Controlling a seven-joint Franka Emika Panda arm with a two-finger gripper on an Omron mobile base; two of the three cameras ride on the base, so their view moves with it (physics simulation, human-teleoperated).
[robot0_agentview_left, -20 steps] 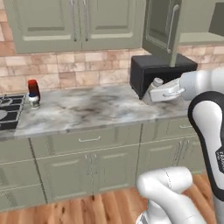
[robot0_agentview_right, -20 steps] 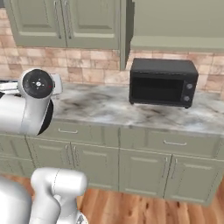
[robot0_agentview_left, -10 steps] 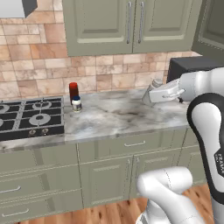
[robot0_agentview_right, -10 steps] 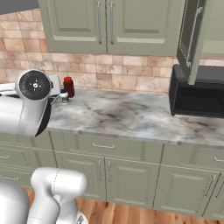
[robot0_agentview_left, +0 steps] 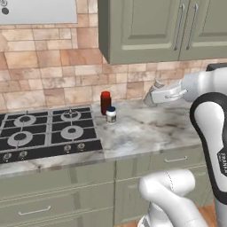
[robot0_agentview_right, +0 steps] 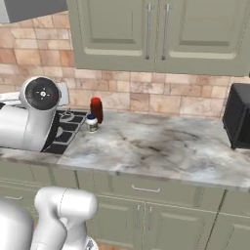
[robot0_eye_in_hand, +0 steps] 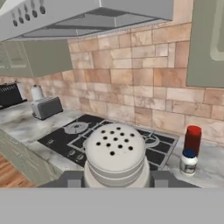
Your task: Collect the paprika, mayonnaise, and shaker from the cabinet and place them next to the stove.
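My gripper (robot0_agentview_left: pixel 153 96) is shut on the shaker (robot0_agentview_left: pixel 155 90), a small grey cylinder held in the air above the marble counter, right of the stove. Its perforated domed top (robot0_eye_in_hand: pixel 114 151) sits close in the hand view, between my fingertips (robot0_eye_in_hand: pixel 72 178). The paprika (robot0_agentview_left: pixel 105 102), dark red with a red cap, stands on the counter just right of the stove (robot0_agentview_left: pixel 44 133). The mayonnaise (robot0_agentview_left: pixel 111 115), a small white jar with a blue lid, stands right in front of it. Both also appear from the right base (robot0_agentview_right: pixel 96 109) (robot0_agentview_right: pixel 91 123). The cabinet is out of view.
Closed olive wall cupboards (robot0_agentview_left: pixel 146 29) hang above the counter (robot0_agentview_right: pixel 161 146). A black microwave (robot0_agentview_right: pixel 240 115) stands at the right end. A range hood (robot0_eye_in_hand: pixel 87 15) hangs over the stove, and a toaster (robot0_eye_in_hand: pixel 46 107) sits beyond it. Brick tiles back the counter.
The base has driven left, so the whole scene slid right: the stove, paprika and mayonnaise came closer to centre and the microwave went to the edge. The shaker stays in my grip.
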